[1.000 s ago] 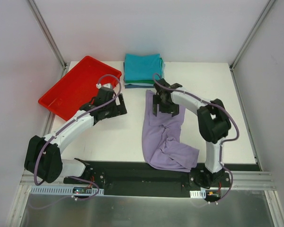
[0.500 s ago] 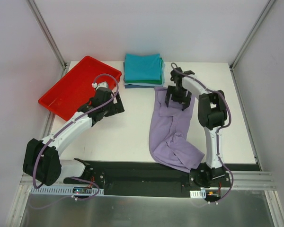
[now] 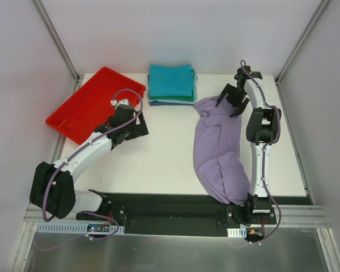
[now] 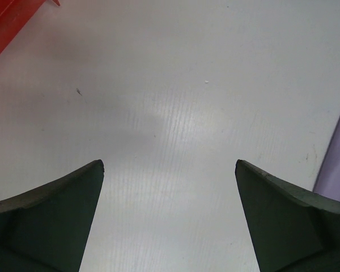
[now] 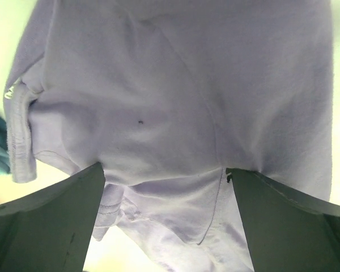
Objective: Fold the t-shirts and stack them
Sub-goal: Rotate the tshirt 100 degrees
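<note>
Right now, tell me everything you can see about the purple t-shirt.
The purple t-shirt is plain lavender, soft-looking cotton. It is unfolded and bunched into a long wrinkled band on the white table. It runs from the black strip at the near edge to a spot beside the folded stack. The right wrist view shows a stitched hem at its far end. The right gripper sits over that end, fingers spread wide, not pinching it. The right arm runs along its right side.

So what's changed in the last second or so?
The right gripper swung right and toward the far edge of the table, sliding the purple shirt along; the shirt went from crumpled to stretched long. That gripper now stands open over the cloth. The left gripper, open, the red tray and the folded pile barely moved.
</note>
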{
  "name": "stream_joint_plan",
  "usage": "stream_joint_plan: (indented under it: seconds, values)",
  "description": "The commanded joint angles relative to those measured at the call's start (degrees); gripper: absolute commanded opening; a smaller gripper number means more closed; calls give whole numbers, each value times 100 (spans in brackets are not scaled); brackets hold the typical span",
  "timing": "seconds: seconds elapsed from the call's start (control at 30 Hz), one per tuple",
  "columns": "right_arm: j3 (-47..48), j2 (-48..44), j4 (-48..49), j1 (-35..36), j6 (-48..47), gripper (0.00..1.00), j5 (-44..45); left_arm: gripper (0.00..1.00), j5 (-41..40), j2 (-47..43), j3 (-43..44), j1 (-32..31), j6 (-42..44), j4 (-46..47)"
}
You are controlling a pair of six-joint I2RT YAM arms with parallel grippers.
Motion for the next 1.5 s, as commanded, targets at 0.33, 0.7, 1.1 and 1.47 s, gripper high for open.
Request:
stream_joint_plan:
  seconds: [0.33, 0.7, 1.1, 1.47]
  values:
    - [39, 278, 743, -1629, 599, 96, 555, 99, 804, 763, 762, 76, 238, 105]
    - [-196, -1404, 675, -1296, -1005, 96, 489, 99, 2333, 1132, 1052, 32, 344, 131]
    - [-6662, -5625, 1261, 100, -403, 96, 1830, 99, 2606, 1106, 832, -99, 317, 281]
    - [-8803, -5612, 2431, 1306, 512, 96, 1346, 99, 2607, 913, 701, -99, 335, 325]
